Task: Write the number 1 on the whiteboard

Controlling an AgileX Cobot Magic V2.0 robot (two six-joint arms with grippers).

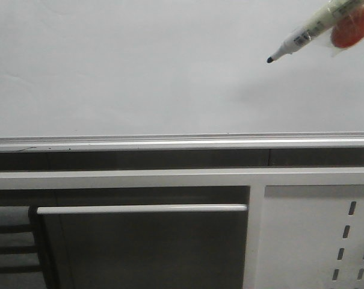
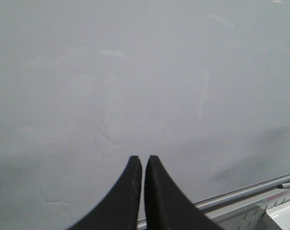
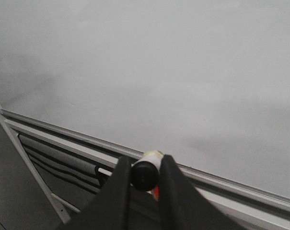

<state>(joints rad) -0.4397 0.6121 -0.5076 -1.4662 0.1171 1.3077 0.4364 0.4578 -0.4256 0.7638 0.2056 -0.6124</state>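
Note:
The whiteboard (image 1: pixel 139 66) is a large pale grey glossy panel filling the upper front view, with a silver rail (image 1: pixel 169 142) along its lower edge. No black stroke of the number 1 shows on it. A white marker (image 1: pixel 308 31) with a red disc (image 1: pixel 352 27) enters from the top right, its dark tip (image 1: pixel 270 60) pointing down-left near the board surface. My right gripper (image 3: pixel 144 172) is shut on the marker's black end (image 3: pixel 145 175). My left gripper (image 2: pixel 142 162) is shut and empty, facing the bare whiteboard (image 2: pixel 145 72).
Below the board's rail runs a white frame bar (image 1: pixel 169 178) and a white handle bar (image 1: pixel 139 209). A white perforated metal panel (image 1: pixel 326 241) with slots sits at the lower right. Dark slats (image 1: pixel 10 247) show at the lower left.

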